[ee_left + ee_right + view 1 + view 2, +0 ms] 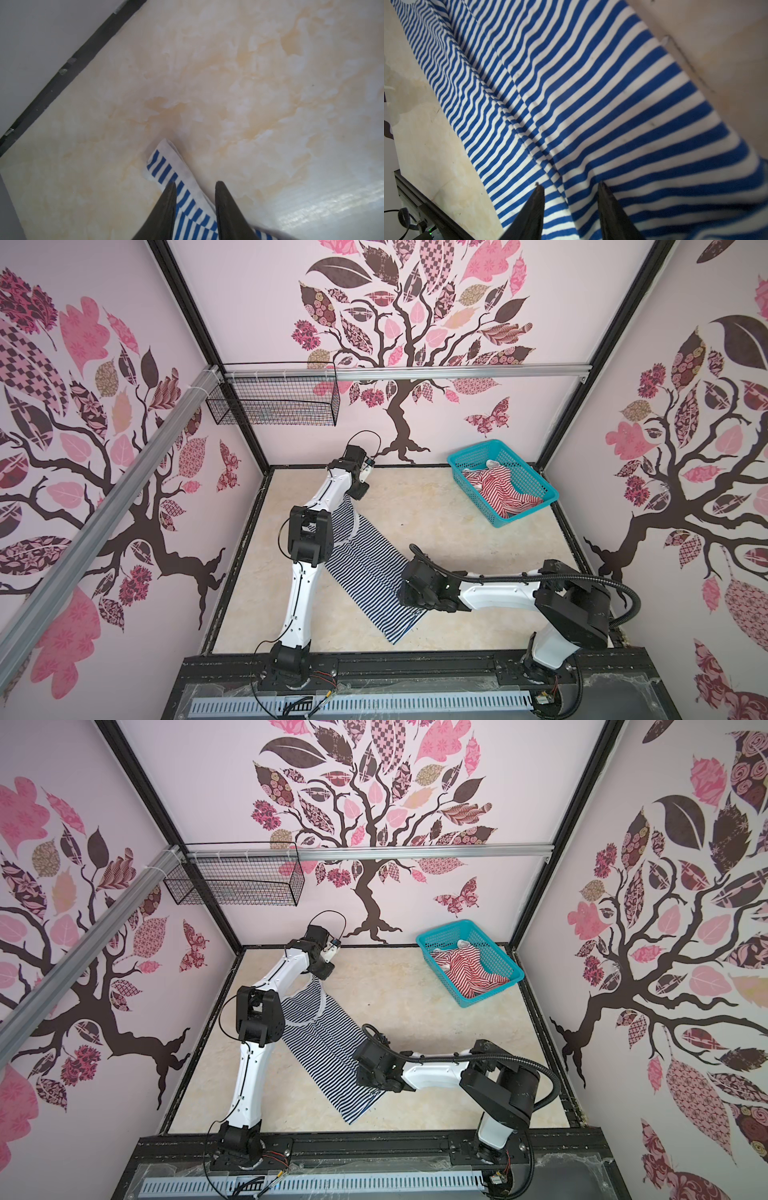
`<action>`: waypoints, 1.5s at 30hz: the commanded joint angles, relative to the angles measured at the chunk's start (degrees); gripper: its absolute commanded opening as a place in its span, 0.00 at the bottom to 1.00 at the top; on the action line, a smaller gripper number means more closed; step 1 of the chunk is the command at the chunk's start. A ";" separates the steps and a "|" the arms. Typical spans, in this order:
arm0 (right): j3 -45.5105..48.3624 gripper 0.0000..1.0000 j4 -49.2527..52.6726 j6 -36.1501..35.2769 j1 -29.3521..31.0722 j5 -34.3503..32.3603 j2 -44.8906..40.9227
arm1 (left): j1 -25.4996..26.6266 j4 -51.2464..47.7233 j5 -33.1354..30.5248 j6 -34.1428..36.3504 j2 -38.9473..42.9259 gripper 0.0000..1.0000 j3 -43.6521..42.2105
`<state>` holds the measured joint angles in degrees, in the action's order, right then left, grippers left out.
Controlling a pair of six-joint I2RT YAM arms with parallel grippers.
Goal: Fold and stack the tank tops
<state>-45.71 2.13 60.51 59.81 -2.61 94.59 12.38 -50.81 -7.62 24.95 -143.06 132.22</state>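
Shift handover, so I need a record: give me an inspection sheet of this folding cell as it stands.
Surface: pale marbled table, no spills seen.
Job's things: navy-and-white tank top laid out diagonally, creased lengthwise; red-and-white tank top crumpled in teal basket.
Clutter: nothing seen.
Grippers: left gripper open over a strap; right gripper open over the near end.
Cables: black hose arches over right arm.
Surroundings: tree-decal walls; wire basket on rail.

A teal mesh basket [525, 472] is sitting at the far right of my marble-patterned table [457, 572], while a black wire basket [274, 406] is hanging from an aluminium rail [457, 374] at far left, tree decals [399, 323] spreading across the walls.
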 commanded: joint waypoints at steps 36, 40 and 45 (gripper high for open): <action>4.76 0.47 5.35 1.83 -0.31 -2.85 -0.66 | 1.24 13.38 -22.65 6.77 3.58 0.43 -12.49; 4.25 0.47 4.99 1.50 -0.31 -2.44 0.07 | -0.23 15.36 -21.10 5.09 8.50 0.42 -19.18; 3.75 0.47 4.92 1.19 -0.31 -2.05 0.64 | -2.43 20.65 -18.05 2.92 15.56 0.42 -29.25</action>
<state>-42.68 1.32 62.39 59.81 -4.91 92.07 10.76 -34.20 -28.34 30.24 -131.11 106.50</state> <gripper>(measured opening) 0.470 0.419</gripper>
